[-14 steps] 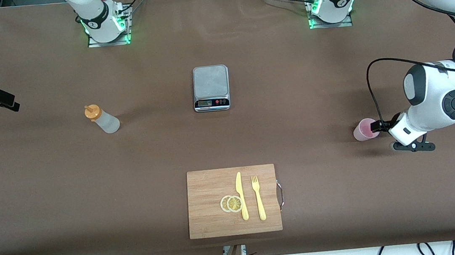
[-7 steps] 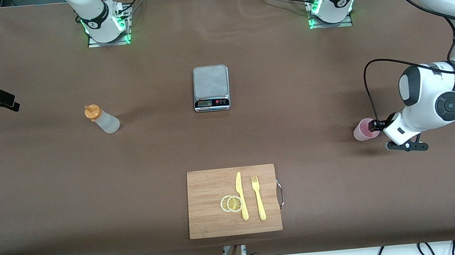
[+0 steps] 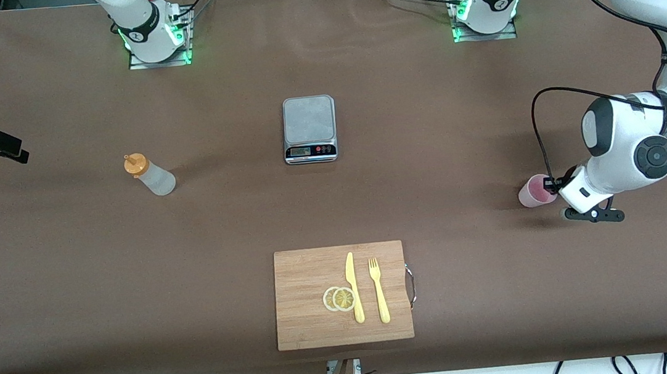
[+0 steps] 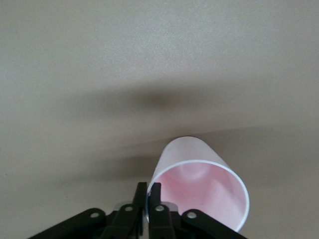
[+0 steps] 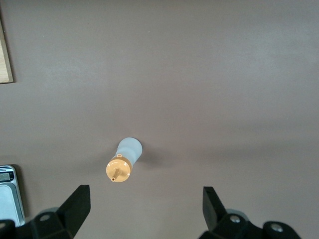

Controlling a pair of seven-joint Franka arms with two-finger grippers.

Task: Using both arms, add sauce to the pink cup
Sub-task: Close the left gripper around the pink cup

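The pink cup (image 3: 532,192) stands upright on the table at the left arm's end. My left gripper (image 3: 551,186) is shut on its rim, one finger inside and one outside, as the left wrist view shows at the gripper (image 4: 148,193) and the cup (image 4: 199,181). The sauce bottle (image 3: 150,176), whitish with an orange cap, stands alone toward the right arm's end. My right gripper (image 3: 6,149) hangs open and empty at that end of the table. In the right wrist view, the bottle (image 5: 124,160) stands apart from the wide-spread gripper (image 5: 144,204).
A kitchen scale (image 3: 309,129) sits mid-table. A wooden cutting board (image 3: 303,277) lies nearer the front camera, with two lemon slices (image 3: 339,298), a yellow knife (image 3: 353,287) and a yellow fork (image 3: 378,289).
The left arm's wrist has shifted a little toward the cup. The cup, the bottle and the right arm have not moved.
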